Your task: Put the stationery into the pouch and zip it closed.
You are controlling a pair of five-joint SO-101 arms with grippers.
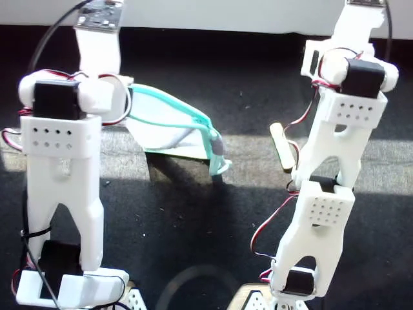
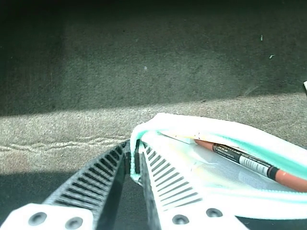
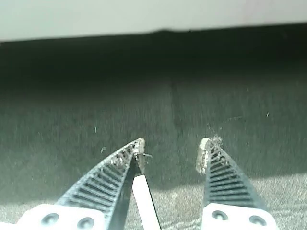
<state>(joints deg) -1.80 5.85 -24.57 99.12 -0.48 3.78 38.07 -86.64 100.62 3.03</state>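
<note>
A dark table cover (image 1: 193, 252) runs back to a white wall (image 1: 226, 11).

One pouch (image 1: 171, 126), one orange pen (image 2: 254, 165), one pale flat stick (image 1: 281, 147), and two arms: left arm (image 1: 61, 161), right arm (image 1: 335, 148).

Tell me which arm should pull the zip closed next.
Right, probably. The left tool is shut on the rim of the pouch, anchoring it with the pen inside; the right tool is open, empty, over the mat, free to do the pulling.
</note>
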